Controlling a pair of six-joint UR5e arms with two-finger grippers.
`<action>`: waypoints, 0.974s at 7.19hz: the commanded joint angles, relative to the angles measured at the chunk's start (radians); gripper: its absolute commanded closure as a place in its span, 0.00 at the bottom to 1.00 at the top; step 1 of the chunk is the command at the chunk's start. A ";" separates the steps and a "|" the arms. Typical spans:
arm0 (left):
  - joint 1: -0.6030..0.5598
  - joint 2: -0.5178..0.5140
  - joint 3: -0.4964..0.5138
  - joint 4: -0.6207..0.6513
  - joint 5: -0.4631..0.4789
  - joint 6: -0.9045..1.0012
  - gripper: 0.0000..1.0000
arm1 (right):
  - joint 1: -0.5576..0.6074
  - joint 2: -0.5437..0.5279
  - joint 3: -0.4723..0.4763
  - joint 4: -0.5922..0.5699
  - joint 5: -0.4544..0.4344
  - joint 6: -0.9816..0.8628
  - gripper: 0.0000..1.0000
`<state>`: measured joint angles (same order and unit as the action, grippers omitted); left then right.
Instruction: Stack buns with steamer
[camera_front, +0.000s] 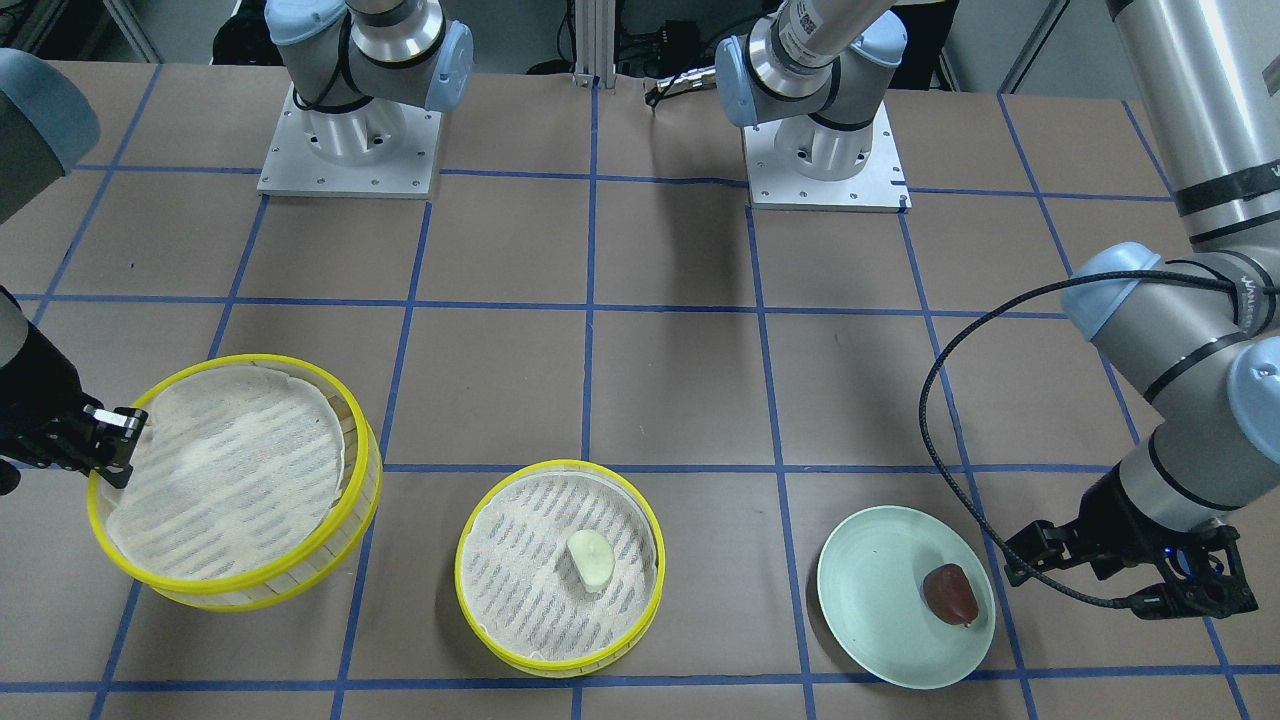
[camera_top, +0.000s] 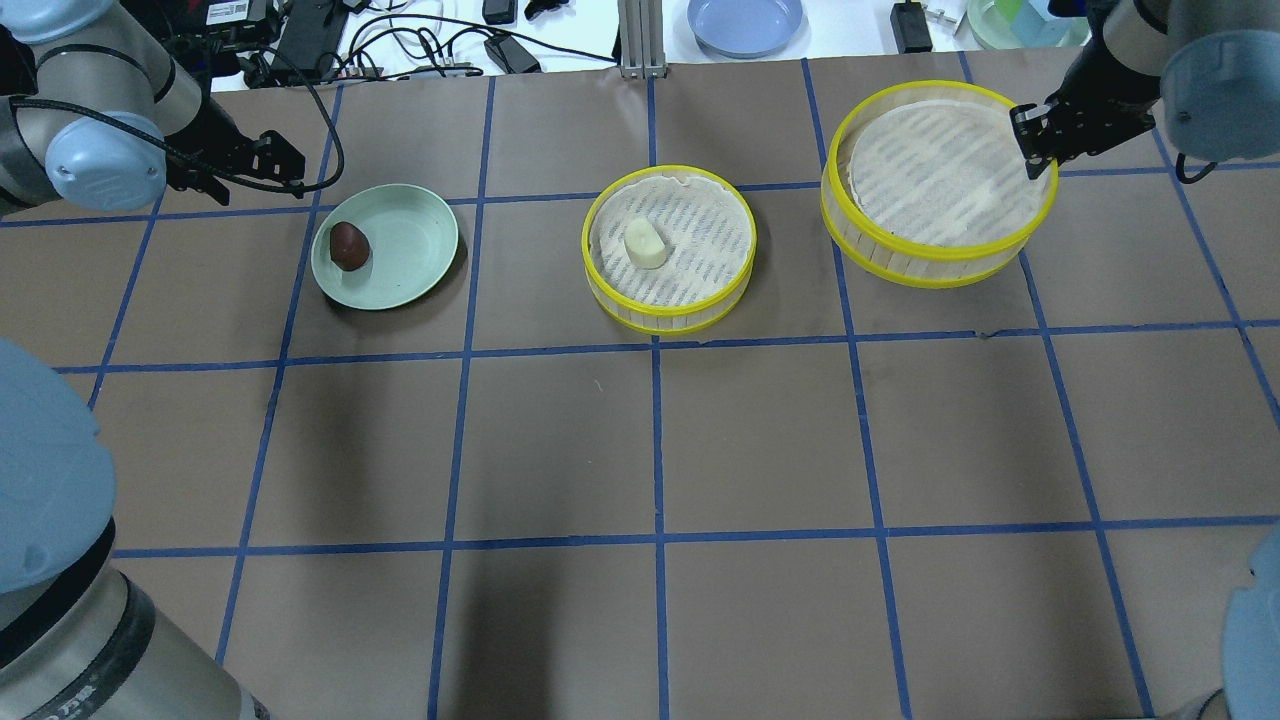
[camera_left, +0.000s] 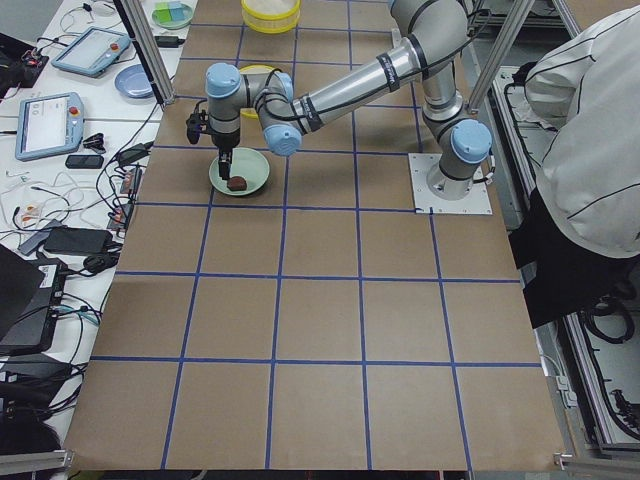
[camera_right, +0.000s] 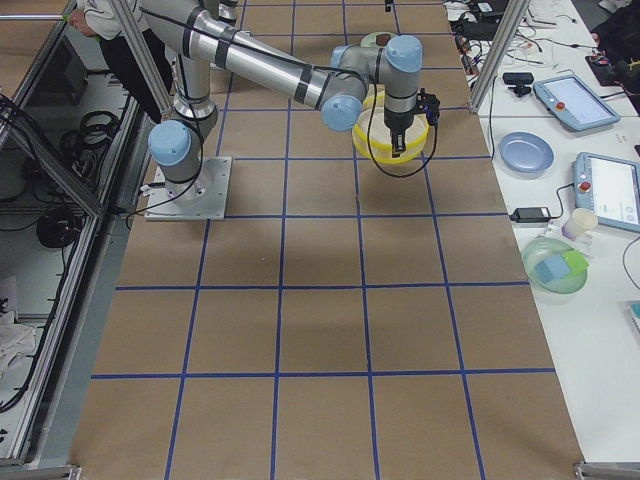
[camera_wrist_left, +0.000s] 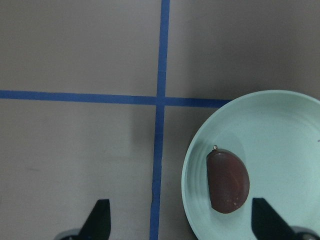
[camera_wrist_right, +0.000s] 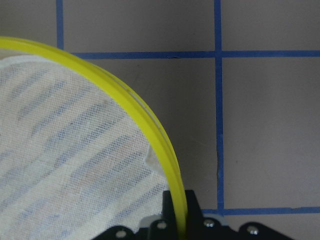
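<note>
Buns lie apart in one row across the far half of the surface. The cream bun (camera_top: 645, 244) rests inside the middle tier (camera_top: 700, 255), which stands flat. The brown bun (camera_top: 348, 246) lies on the pale green plate (camera_top: 415, 240), well to the left of that tier.

A little farther back and to the right is the empty tier (camera_top: 930, 170). It looks raised off the surface and tilted. The right gripper (camera_top: 1033, 152) is clamped on its far-right rim, one finger inside the yellow edge and one outside, as the right wrist view shows.

The coming move probably turns on one relation. The middle tier lies to the left of the held tier and slightly nearer, the two close but not touching. The right arm would have to carry its tier leftward and a touch nearer, level it, and set it rim on rim over the cream bun.

Just beyond the plate's left rim hangs the left gripper (camera_wrist_left: 181, 217), its fingers spread wide and holding nothing. In the left wrist view the brown bun sits off centre, toward the finger on the plate's side. Its long axis runs across the line between the fingers, so they would close on its narrow width. This arm is much the nearer to that bun.
</note>
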<state>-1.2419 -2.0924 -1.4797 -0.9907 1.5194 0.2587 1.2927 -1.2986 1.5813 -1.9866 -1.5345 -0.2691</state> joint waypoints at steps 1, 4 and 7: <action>-0.002 -0.040 -0.014 0.052 -0.031 -0.079 0.00 | 0.029 -0.013 0.000 0.017 0.001 0.048 1.00; -0.036 -0.061 -0.024 0.096 -0.085 -0.223 0.00 | 0.097 -0.031 0.005 0.019 -0.001 0.146 1.00; -0.054 -0.095 -0.062 0.139 -0.084 -0.230 0.04 | 0.129 -0.039 0.005 0.032 -0.001 0.191 1.00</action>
<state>-1.2932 -2.1709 -1.5286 -0.8707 1.4366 0.0317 1.4144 -1.3320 1.5860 -1.9598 -1.5355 -0.0892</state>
